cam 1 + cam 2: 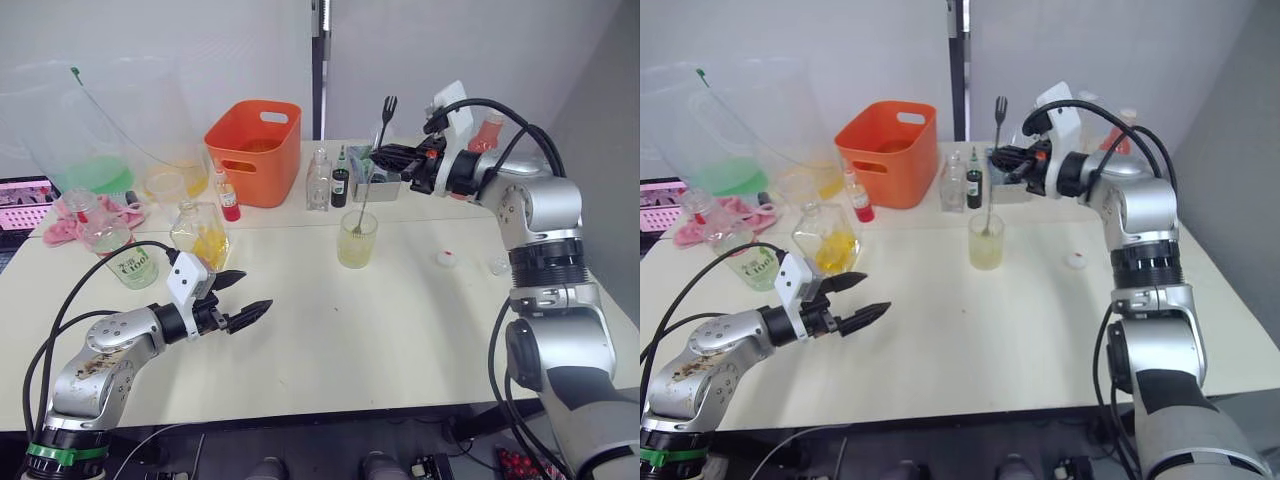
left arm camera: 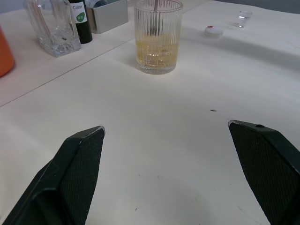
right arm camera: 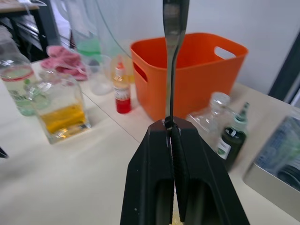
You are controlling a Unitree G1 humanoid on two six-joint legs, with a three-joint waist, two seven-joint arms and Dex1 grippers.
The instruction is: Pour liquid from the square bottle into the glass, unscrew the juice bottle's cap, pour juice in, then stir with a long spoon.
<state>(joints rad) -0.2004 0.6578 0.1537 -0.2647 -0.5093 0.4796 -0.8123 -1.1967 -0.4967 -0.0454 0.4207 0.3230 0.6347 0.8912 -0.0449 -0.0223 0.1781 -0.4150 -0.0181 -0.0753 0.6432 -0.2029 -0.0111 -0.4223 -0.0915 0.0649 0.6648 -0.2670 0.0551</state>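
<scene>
The glass (image 1: pixel 357 240) stands mid-table, holding pale yellow liquid. The long spoon (image 1: pixel 371 160) rises from the glass at a slant. My right gripper (image 1: pixel 385 157) is shut on its handle (image 3: pixel 171 70), above and behind the glass. The square bottle (image 1: pixel 200 235) with yellow liquid sits at the left, beside the juice bottle (image 1: pixel 128 262) with its green label. A small white cap (image 1: pixel 446 259) lies on the table right of the glass. My left gripper (image 1: pixel 240 295) hovers open over the near left of the table, empty, pointing toward the glass (image 2: pixel 158 37).
An orange basket (image 1: pixel 255 150) stands at the back, with a small red bottle (image 1: pixel 229 200), a clear glass bottle (image 1: pixel 319 180), a dark dropper bottle (image 1: pixel 340 185) and a metal tin (image 1: pixel 378 185) nearby. A pink cloth (image 1: pixel 90 215) lies far left. A clear stopper (image 1: pixel 497 265) sits near the cap.
</scene>
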